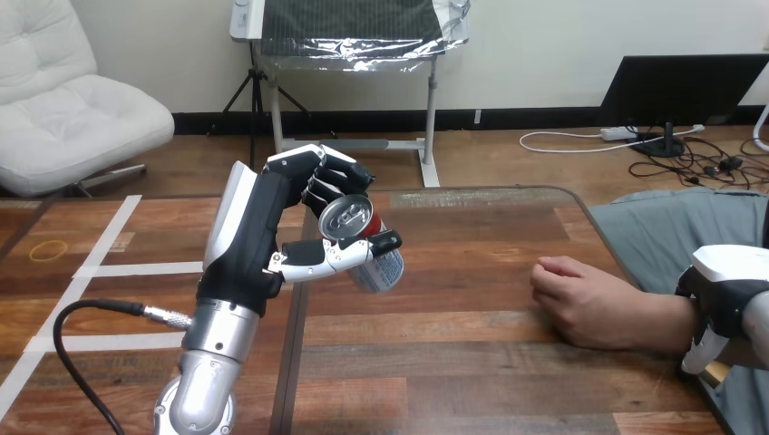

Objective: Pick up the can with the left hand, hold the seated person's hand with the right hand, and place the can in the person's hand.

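The wooden table (472,362) takes up the lower half of the head view, with a seam running down it left of the middle and strips of white tape (145,269) crossing the boards on its left part. The robot's left arm (213,344) rises from the bottom edge at the left, its silver forearm steep and its wrist well above the tabletop. At the right side the person's hand (589,304) lies on the table near the right edge, on its side, with its fingers loosely curled in and pointing left. The left hand (263,236) is raised over the left-middle of the table and is closed around the can (349,217): its fingers wrap over the far side and its thumb lies across the near side. The right hand (730,285) sits at the view's right edge, on top of the person's wrist and touching it; whether it grips the wrist cannot be told, since the edge cuts it off. The can is held in the air, clear of the table, tilted so that its silver top faces up and toward the camera and its body slants down to the right. It is well apart from the person's hand. A small yellow ring (47,250) lies flat at the far left.
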Controlling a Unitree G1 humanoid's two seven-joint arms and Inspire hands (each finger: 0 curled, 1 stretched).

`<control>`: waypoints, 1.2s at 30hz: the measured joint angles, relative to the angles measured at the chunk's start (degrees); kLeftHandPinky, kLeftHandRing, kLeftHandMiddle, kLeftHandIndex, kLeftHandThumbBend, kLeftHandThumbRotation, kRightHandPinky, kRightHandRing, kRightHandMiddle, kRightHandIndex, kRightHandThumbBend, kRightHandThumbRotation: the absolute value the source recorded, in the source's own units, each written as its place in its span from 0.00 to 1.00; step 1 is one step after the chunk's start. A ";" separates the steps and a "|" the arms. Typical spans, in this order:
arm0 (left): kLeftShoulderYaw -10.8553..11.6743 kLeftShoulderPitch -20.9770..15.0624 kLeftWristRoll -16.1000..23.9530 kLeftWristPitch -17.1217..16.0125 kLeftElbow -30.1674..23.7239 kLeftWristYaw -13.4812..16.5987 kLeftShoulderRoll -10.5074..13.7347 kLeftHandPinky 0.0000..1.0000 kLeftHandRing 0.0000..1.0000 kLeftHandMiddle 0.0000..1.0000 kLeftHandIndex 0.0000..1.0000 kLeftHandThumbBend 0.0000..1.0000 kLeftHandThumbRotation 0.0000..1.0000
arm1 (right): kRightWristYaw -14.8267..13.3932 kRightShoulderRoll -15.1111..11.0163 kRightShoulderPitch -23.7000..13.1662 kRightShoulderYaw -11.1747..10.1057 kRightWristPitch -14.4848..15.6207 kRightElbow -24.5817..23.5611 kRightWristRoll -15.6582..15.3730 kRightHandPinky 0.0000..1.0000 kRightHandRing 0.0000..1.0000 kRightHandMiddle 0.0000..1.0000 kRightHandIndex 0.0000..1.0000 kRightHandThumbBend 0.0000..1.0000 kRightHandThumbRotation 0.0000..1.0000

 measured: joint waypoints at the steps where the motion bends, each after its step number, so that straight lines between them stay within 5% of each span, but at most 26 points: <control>1: 0.00 0.00 0.00 0.00 0.00 0.00 0.00 0.36 0.41 0.48 0.51 0.63 0.00 | -0.01 0.00 0.00 0.01 0.00 0.00 0.07 0.49 0.61 0.67 0.68 0.71 0.00; 24: 0.00 0.00 -0.02 0.02 -0.01 0.00 -0.02 0.37 0.42 0.48 0.51 0.63 0.00 | -2.43 0.00 0.00 0.28 -1.38 1.01 1.64 0.43 0.53 0.60 0.67 0.73 0.00; 36: 0.00 0.00 -0.03 0.09 -0.04 0.00 -0.01 0.38 0.43 0.49 0.51 0.63 0.00 | -2.63 0.14 -0.46 0.54 -1.12 1.79 2.24 0.37 0.47 0.56 0.57 0.71 0.00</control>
